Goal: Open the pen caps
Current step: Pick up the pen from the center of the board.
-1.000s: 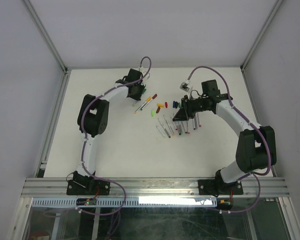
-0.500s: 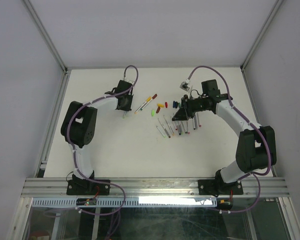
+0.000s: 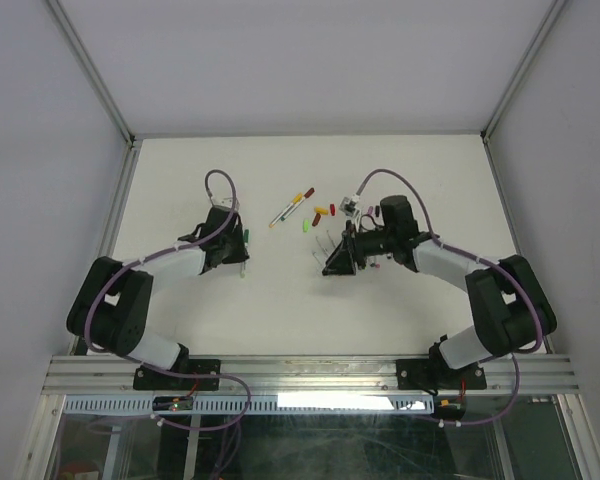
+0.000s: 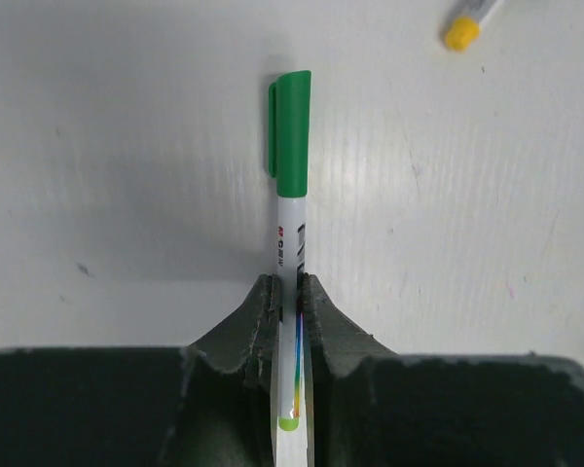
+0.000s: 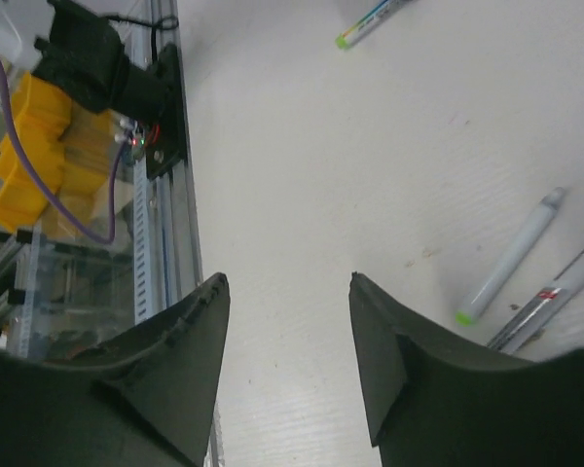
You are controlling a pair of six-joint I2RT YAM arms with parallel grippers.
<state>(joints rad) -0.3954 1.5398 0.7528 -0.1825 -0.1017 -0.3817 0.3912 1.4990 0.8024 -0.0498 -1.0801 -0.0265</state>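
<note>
Camera above: left gripper [image 3: 238,248] left of centre; right gripper [image 3: 337,262] near loose caps [image 3: 323,211].
Camera, left wrist: left gripper clamps white pen [image 4: 292,243], green cap [image 4: 292,136] on.
Camera, right wrist: right gripper parted, empty; grey pen [image 5: 511,258] lying at right.

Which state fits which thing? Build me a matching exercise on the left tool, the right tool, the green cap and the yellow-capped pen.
Things:
1. left tool
2. right tool
3. green cap
4. yellow-capped pen

States:
A. open, holding nothing
B. lying free on the table
C. shut on the green pen
D. seated on its pen's barrel

Pairs: 1-C, 2-A, 3-D, 4-B
</note>
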